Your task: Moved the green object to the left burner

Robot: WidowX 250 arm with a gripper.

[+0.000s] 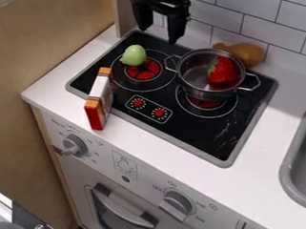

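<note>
My black gripper (160,34) hangs at the top of the camera view, above the back left part of the stove, with its two fingers spread apart and nothing between them. The green object (134,55), rounded and pear-like, lies on the left burner (142,72), over the back part of its red centre. It is just below and left of the gripper, apart from it.
A metal pot (206,93) holding a red pepper-like or strawberry-like toy (222,71) stands on the right burner. Behind it lies a brown, bulbous object (244,53). A red and white box (100,99) stands at the stove's left front edge. A grey sink (293,177) is at right.
</note>
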